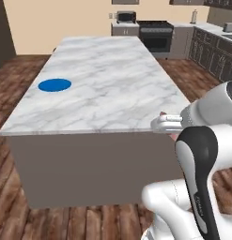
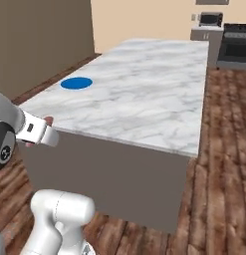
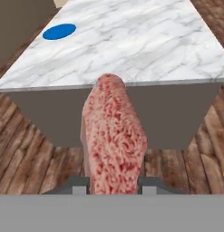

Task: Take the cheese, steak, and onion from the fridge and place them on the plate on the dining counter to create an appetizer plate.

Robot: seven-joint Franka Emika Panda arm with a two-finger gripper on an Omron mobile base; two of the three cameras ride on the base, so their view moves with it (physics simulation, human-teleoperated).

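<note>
1 plate (image 1: 54, 85) lies bare at the far left of the table (image 1: 112, 79) in the left base view. Right base view: claw (image 2: 45, 128) short of the table edge. Hand view: claw gripping steak (image 3: 114, 140) upright; a slack pinch may drop it during the long carry.

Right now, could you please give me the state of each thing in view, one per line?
steak: clamped between the fingertips, off the counter.
hand: shut on the steak.
plate: bare, flat on the counter near its left edge.
dining counter: bears just the plate.
</note>
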